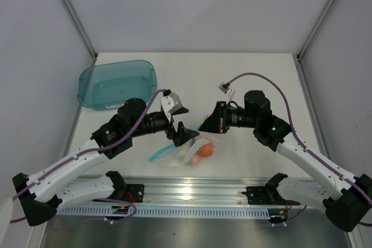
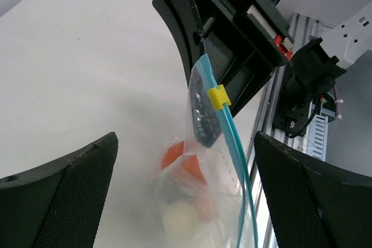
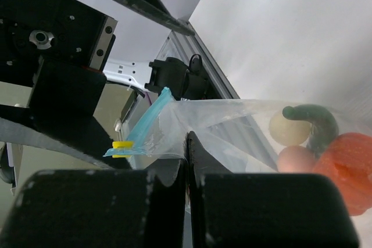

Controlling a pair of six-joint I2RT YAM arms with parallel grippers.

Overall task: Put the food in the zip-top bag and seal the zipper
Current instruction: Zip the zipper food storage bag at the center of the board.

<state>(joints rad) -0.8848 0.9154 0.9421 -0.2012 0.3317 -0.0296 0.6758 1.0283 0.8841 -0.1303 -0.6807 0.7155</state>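
The clear zip-top bag hangs just above the table's near middle, with its light-blue zipper trailing left. Inside lie an orange fruit and a cream lump. My right gripper is shut on the bag's plastic near the mouth. In the right wrist view I see the green vegetable, the cream lump and the orange fruit in the bag. A yellow slider sits on the zipper. My left gripper is open, its fingers wide either side of the bag without touching it.
A teal translucent tub stands at the back left. The aluminium rail with both arm bases runs along the near edge, close below the bag. White enclosure walls bound the table on the left, the right and the back.
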